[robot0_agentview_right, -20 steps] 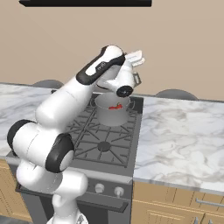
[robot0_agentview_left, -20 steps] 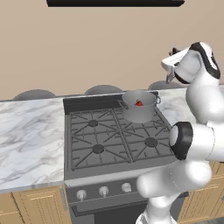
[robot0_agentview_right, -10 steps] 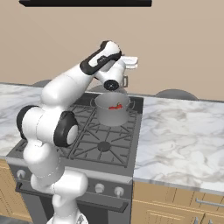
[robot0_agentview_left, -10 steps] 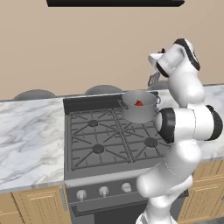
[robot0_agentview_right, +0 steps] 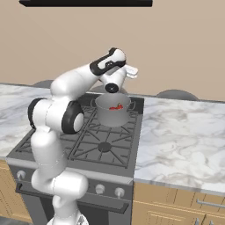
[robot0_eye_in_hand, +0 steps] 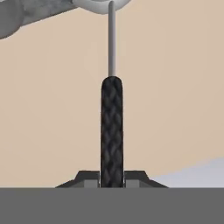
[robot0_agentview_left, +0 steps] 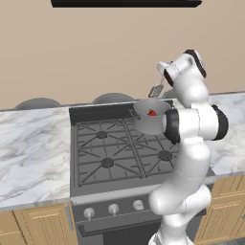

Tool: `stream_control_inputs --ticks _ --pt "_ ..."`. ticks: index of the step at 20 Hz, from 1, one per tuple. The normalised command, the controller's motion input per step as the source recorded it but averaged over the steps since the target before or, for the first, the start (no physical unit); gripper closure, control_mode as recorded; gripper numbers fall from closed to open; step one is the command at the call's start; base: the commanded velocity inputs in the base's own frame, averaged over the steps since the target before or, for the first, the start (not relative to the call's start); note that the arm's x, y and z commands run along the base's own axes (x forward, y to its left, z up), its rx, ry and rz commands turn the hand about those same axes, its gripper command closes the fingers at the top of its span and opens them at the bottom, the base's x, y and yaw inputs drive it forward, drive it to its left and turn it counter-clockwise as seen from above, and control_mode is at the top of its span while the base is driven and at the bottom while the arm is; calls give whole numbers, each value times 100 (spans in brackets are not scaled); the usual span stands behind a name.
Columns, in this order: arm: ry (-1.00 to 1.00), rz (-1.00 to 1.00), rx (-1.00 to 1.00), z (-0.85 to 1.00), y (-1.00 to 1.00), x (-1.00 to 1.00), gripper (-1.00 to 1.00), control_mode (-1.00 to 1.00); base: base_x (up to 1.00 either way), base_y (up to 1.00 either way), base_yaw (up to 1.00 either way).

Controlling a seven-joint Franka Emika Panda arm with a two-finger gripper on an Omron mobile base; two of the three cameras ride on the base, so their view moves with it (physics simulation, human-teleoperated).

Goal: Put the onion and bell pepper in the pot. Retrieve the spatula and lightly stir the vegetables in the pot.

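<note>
Pot of round grey brushed metal (robot0_agentview_left: 149, 117) sits on the black gas stove's (robot0_agentview_left: 115, 153) back right burner, at your one o'clock, with the small bright red bell pepper (robot0_agentview_left: 151, 113) inside it. Your two-finger gripper (robot0_eye_in_hand: 112, 177) is clamped on the dark textured handle of a spatula with a thin metal shaft (robot0_eye_in_hand: 112, 131), and the grey blade (robot0_agentview_left: 155, 91) hangs just above the pot's far rim.

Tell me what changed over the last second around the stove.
The arm swung left across the stove, carrying the gripper, shut on the spatula, from right of the pot to above its back rim. Nothing was let go. The pot stayed on the rear right burner with the bell pepper inside.
</note>
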Motion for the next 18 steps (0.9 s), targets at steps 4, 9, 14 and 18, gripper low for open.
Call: stream_control_inputs --ticks 4,9,14,18 --pt "0 0 20 -53 0 59 100 -100 0 0 0" --pt "-10 0 2 -40 -1 46 100 -100 0 0 0" --pt "-5 0 -9 -51 6 36 100 -100 0 0 0" --pt "0 0 -11 -64 6 54 100 -100 0 0 0"
